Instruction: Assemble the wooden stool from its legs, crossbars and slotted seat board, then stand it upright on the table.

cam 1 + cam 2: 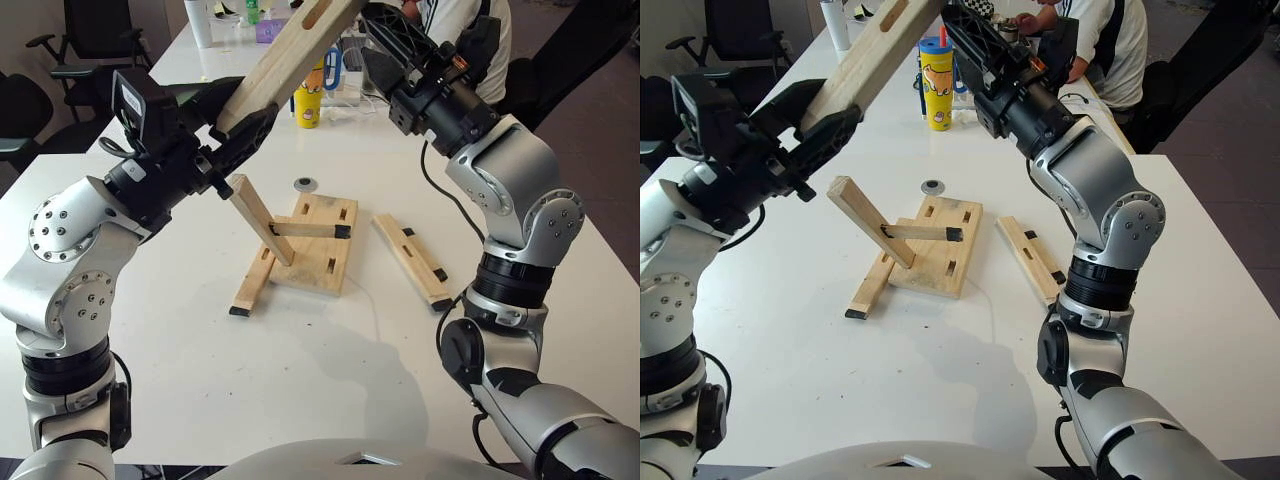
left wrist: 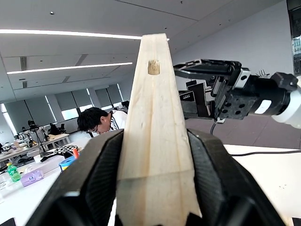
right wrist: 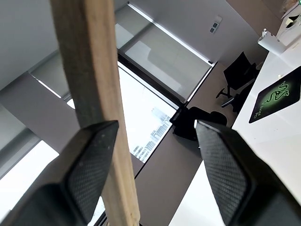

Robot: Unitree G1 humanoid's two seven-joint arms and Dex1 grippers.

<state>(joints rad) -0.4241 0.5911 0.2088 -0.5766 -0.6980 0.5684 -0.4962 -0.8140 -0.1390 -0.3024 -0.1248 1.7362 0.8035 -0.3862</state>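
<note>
Left arm (image 1: 70, 270) and right arm (image 1: 520, 190) have round silver-grey shells with rings of small screws (image 1: 52, 228); left gripper (image 1: 236, 112) and right gripper (image 1: 370, 35) are black, with one black cable (image 1: 430, 188) on the right.

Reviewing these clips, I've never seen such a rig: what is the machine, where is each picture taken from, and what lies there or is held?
This is a humanoid robot with two arms, each ending in a two-fingered gripper. Two pictures come from cameras on its head, looking down; the other two come from a camera on each wrist. The left gripper is shut on a long pale wooden leg with a slot, raised slantwise. The right gripper is open at that leg's upper end. On the white table lies the flat slotted wooden seat board with a tilted wooden leg and a short wooden crossbar on it. A loose wooden leg lies to its right.
</note>
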